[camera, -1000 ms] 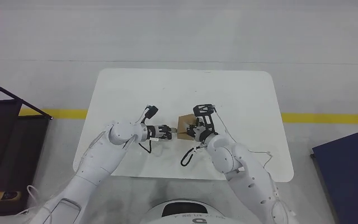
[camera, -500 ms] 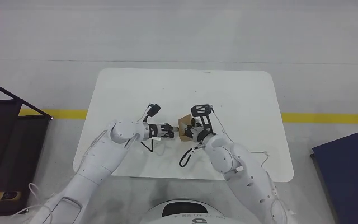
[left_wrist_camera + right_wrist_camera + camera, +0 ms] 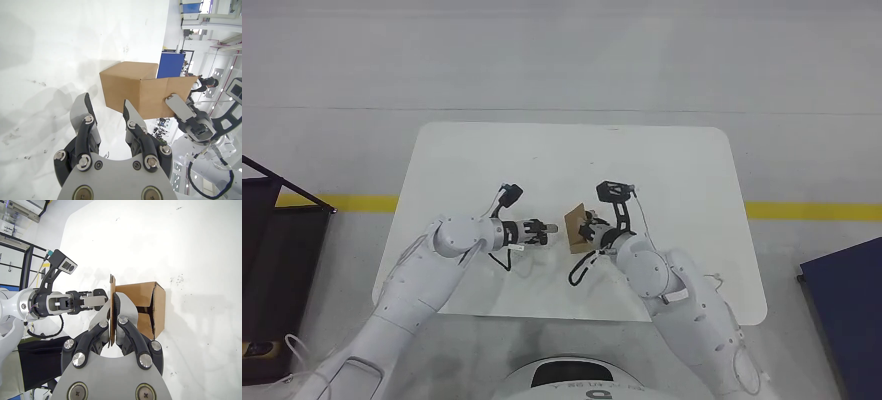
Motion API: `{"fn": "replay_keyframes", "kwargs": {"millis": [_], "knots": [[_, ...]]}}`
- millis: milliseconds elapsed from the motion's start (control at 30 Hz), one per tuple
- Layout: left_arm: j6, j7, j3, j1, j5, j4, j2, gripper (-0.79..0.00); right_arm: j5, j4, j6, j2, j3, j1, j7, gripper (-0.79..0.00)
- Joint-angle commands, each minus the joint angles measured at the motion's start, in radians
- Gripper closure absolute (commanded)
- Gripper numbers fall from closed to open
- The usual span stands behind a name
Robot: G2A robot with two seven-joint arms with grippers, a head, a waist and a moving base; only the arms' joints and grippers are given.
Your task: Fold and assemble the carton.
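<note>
Has a small brown cardboard carton lying near the middle of the white table, a little toward the near edge, one end open. Pinches the carton's outstretched flap tight between the fingers of the right gripper. Holds the left gripper spread wide just beside the carton, with nothing between its fingers.

We are losing part of the carton behind the right gripper, and its inside is lying in shadow.
</note>
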Motion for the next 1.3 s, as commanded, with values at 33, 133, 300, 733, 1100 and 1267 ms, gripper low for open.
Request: {"fn": "replay_keyframes", "kwargs": {"millis": [33, 133, 300, 733, 1100, 1267], "knots": [[0.001, 0.001, -0.002, 0.002, 0.000, -0.006, 0.001, -0.326, 0.017, 0.006, 0.007, -0.001, 0.000, 0.005, 0.000, 0.000], [0.000, 0.000, -0.004, 0.003, 0.001, -0.013, 0.003, -0.326, 0.044, 0.012, 0.014, -0.003, 0.004, 0.004, -0.019, 0.000], [0.004, -0.001, -0.008, 0.004, 0.002, -0.023, 0.005, -0.391, 0.088, 0.014, 0.024, -0.005, 0.017, -0.003, -0.050, 0.000], [0.025, -0.028, -0.061, 0.002, 0.034, -0.116, 0.024, -0.785, 0.112, -0.130, 0.029, 0.013, 0.139, -0.119, -0.151, -0.785], [0.077, -0.091, 0.040, -0.070, 0.097, -0.091, 0.009, -0.785, 0.615, 0.092, -0.297, 0.007, 0.299, -0.231, -0.294, -0.785], [0.087, -0.100, 0.093, -0.113, 0.105, -0.047, -0.005, -0.785, 0.673, 0.186, -0.418, 0.005, 0.280, -0.216, -0.276, -0.785]]}}
